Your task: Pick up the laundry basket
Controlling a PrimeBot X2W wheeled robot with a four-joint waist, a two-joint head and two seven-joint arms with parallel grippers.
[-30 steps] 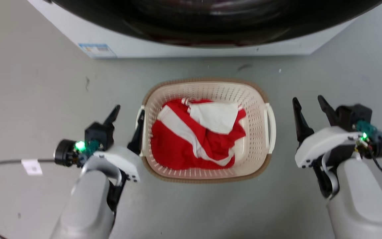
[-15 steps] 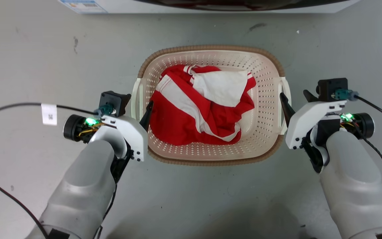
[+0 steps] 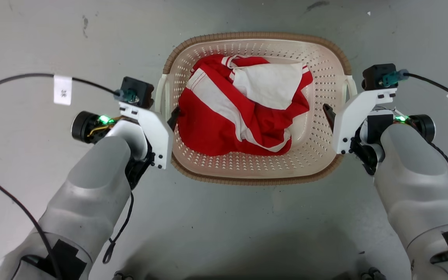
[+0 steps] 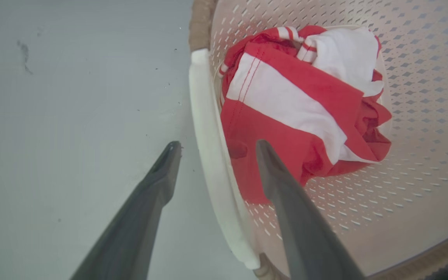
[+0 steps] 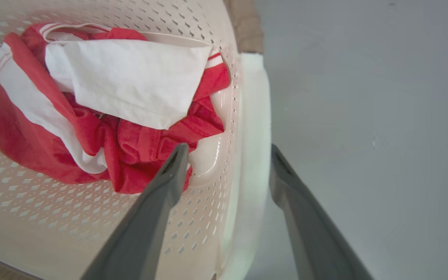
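On the grey floor close before us, between our two forearms, stands the laundry basket, with its near brown rim toward us and its two short ends toward our arms. We judge that we are at the step of placing both grippers on the handles, before any lifting. The left gripper is fully open and stands astride the white left handle. One finger is outside over the floor, and the other is inside the basket, beside the red and white garment. The right gripper is open in the same way around the white right handle, with one finger inside the perforated wall and one outside. Whether any finger touches a handle, we cannot tell. The next move, in our opinion, calls for closing both grippers firmly on the handles at the same time. Then the two arms should rise together and evenly, so that the basket does not tilt. Farther in, the garment lies crumpled on the bottom and reaches toward the far wall.
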